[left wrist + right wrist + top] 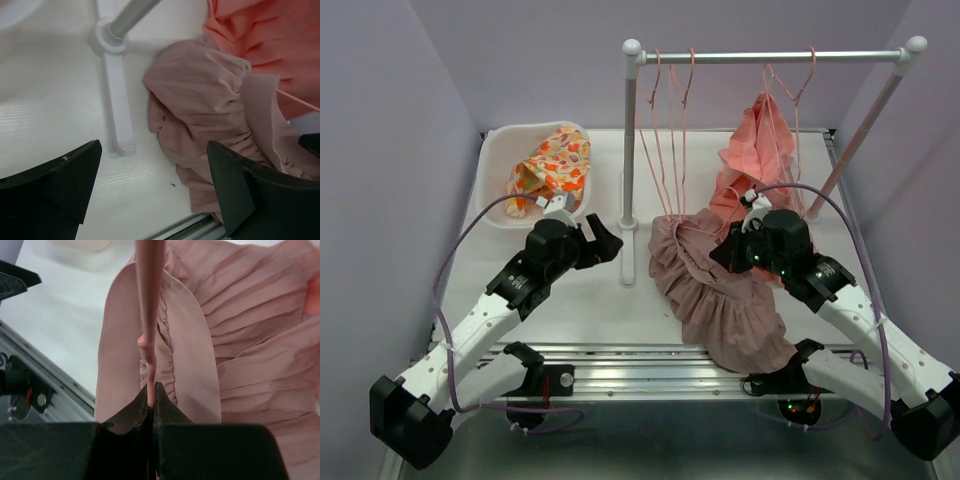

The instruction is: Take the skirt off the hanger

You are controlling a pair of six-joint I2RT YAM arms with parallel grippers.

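Note:
A dusty pink skirt (720,290) lies bunched on the white table, with its waistband up at a thin pink hanger (665,150) that hangs from the rack rod. In the right wrist view the hanger's bar (149,300) runs over the skirt's waistband (200,365). My right gripper (151,395) is shut on that bar; it sits at the skirt's top edge in the top view (732,252). My left gripper (605,245) is open and empty just left of the rack post. It hovers over bare table with the skirt (200,100) by its right finger (250,190).
The white rack (630,150) stands mid-table, its foot (117,100) close to the left gripper. A salmon garment (760,150) hangs on another hanger at the right. A white basket (500,150) with floral cloth (555,165) sits back left. A metal rail (620,365) edges the table front.

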